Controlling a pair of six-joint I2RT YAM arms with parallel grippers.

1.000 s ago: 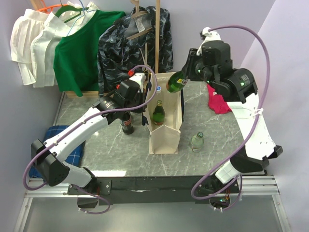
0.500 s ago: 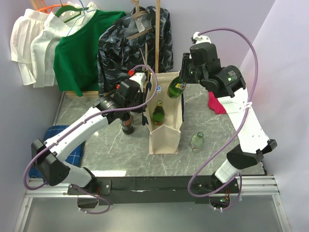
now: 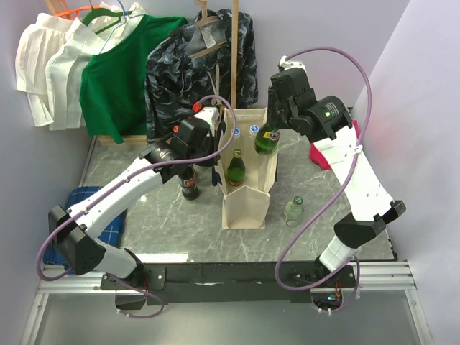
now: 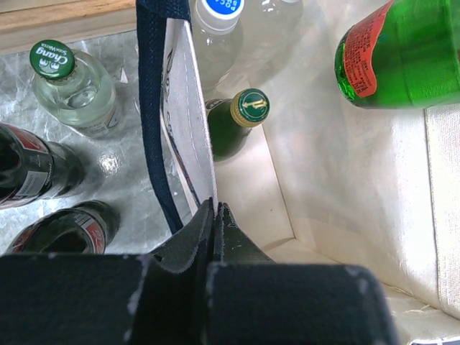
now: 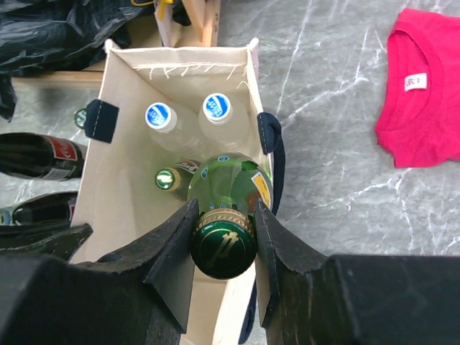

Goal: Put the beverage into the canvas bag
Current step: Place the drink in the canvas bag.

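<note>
Mid-task: the right gripper [image 5: 224,213] clamps the neck of the green glass bottle [image 5: 231,180] and hangs it over the open mouth of the canvas bag [image 3: 244,207], not yet released. Two blue-capped bottles [image 5: 215,105] and a gold-capped bottle [image 4: 249,106] stand inside. The left gripper [image 4: 214,214] is closed, pinching the bag's left wall. Whether the held bottle's base has passed the rim is unclear, and the bag floor beneath it is hidden.
</note>
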